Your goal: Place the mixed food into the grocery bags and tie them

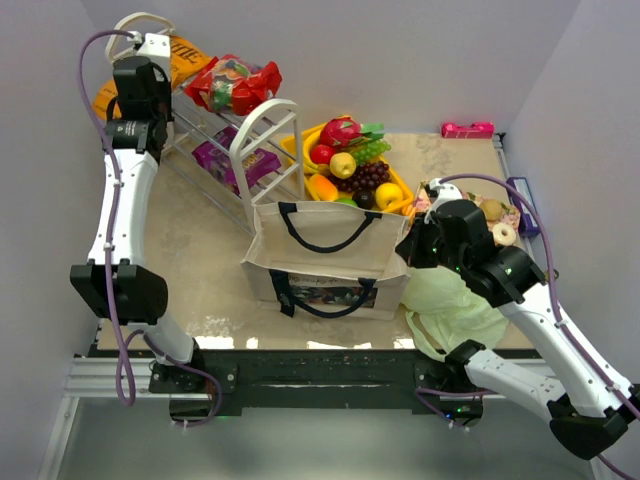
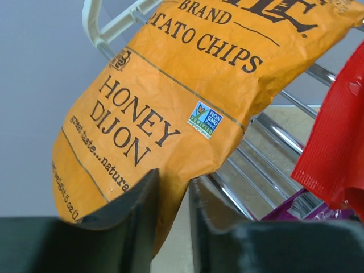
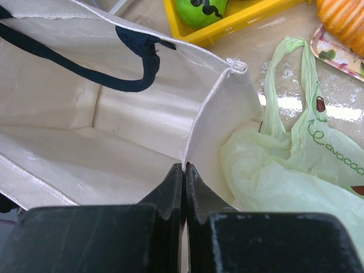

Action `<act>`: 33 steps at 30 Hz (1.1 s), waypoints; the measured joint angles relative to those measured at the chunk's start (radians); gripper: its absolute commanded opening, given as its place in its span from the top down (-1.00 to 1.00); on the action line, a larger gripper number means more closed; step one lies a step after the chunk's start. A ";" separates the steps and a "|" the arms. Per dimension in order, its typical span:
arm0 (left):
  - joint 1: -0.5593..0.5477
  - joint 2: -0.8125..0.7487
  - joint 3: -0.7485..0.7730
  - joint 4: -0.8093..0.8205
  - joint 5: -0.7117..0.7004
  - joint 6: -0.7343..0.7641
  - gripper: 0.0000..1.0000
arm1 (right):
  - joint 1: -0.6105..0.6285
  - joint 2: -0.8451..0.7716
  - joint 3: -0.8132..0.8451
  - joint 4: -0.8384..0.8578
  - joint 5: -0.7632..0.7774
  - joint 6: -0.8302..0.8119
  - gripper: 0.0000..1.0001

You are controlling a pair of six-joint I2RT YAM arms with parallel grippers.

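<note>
— Snacks first, from the overhead view: where are they?

— On the white wire rack (image 1: 265, 125) at the far left of the worktop (image 1: 200, 260). An orange chip bag (image 1: 190, 55) of crinkly foil lies on the top. A red snack packet (image 1: 235, 85) is beside it and a purple packet (image 1: 225, 155) is on a lower shelf. The left gripper (image 1: 150, 45) is up at the orange chip bag. The toy fruits (image 1: 368, 178) are heaped in the yellow tray (image 1: 405, 190), behind the stiff beige tote (image 1: 320, 240) with dark handles. This tote stands open in the middle, and the right gripper (image 1: 415, 248) is at its right rim. The thin pale-green plastic bag (image 1: 450, 305) lies crumpled just beside the tote.

— And the left wrist view?

— The jaws are narrow, with the lower edge of the orange chip bag (image 2: 187, 96) caught between them. I judge the bag light and full of air, with a slippery skin and fragile chips inside. So the flat sealed edge is the good place to hold, not the puffed middle.

— The right wrist view?

— The jaws are pressed together on the corner seam of the beige tote (image 3: 114, 114), and I think they hold its mouth open. The part of the inside that shows is empty. The cloth looks stiff enough to stand alone. The pale-green plastic bag (image 3: 284, 165) looks soft and limp. I think it should be taken by the loop handles (image 3: 284, 74).
</note>
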 measured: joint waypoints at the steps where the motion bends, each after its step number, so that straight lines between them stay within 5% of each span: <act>1: 0.000 0.000 -0.014 0.013 -0.010 0.003 0.76 | 0.000 0.000 0.000 -0.003 0.000 0.000 1.00; 4: 0.006 0.000 -0.044 0.032 -0.031 0.003 1.00 | 0.000 0.000 0.000 -0.008 0.000 0.000 1.00; 11: 0.065 -0.024 -0.065 0.076 -0.032 -0.052 1.00 | 0.000 0.000 0.000 -0.010 0.000 0.000 1.00; 20: 0.190 -0.251 -0.180 0.126 0.018 -0.202 1.00 | 0.000 -0.001 0.000 -0.010 -0.001 0.000 1.00; 33: 0.198 -0.531 -0.272 0.175 0.134 -0.281 1.00 | 0.000 0.009 -0.003 0.001 -0.023 -0.001 1.00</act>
